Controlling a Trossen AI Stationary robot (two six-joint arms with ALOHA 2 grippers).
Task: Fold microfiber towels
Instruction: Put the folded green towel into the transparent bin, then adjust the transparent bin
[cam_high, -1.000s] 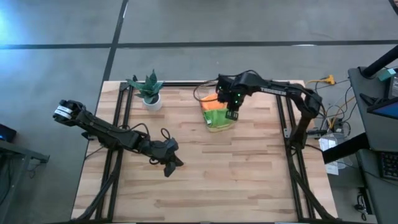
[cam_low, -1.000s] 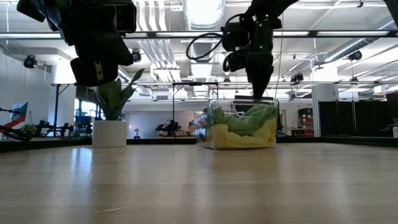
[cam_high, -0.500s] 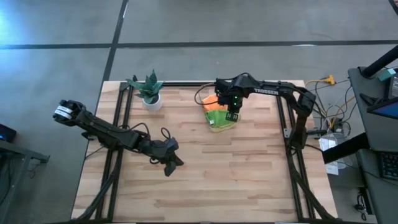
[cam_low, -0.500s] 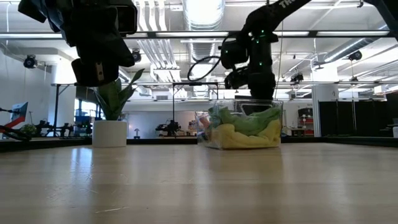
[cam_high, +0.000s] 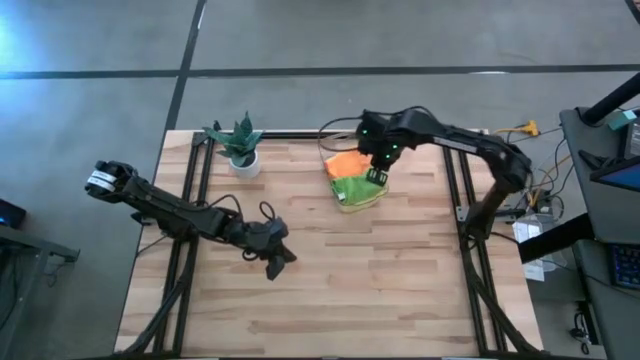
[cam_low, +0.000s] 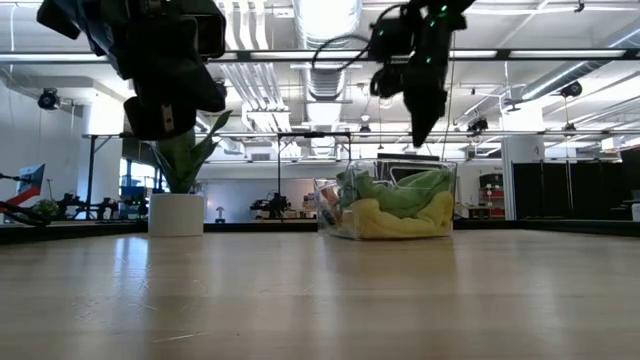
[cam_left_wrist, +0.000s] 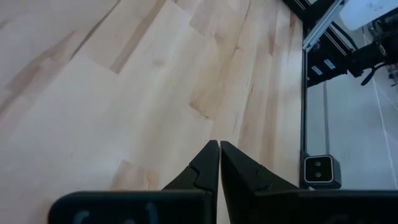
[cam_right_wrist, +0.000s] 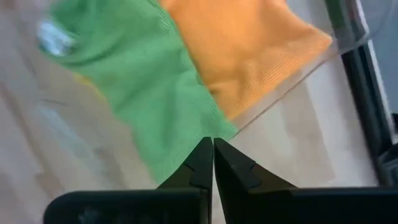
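The microfiber towels lie bunched in a clear plastic bin (cam_low: 385, 205) at the table's far middle. An orange towel (cam_high: 347, 162) and a green towel (cam_high: 358, 188) show on top, and a yellow towel (cam_low: 390, 222) lies under the green one (cam_low: 400, 190). My right gripper (cam_low: 418, 140) hangs shut above the bin, pointing down, with nothing in it. In its wrist view the shut gripper (cam_right_wrist: 208, 142) stands over the green towel's edge (cam_right_wrist: 143, 93). My left gripper (cam_high: 275, 268) is shut and empty above the bare table, left of centre (cam_left_wrist: 219, 144).
A small potted plant (cam_high: 240, 145) stands at the far left of the table (cam_low: 180, 180). Black frame rails (cam_high: 195, 200) run along the left and right sides. Bare wood (cam_high: 380, 290) spreads across the near half.
My right gripper went down into the bin among the towels, then rose straight up clear of it, still shut and with nothing in it. The towels stay in the bin.
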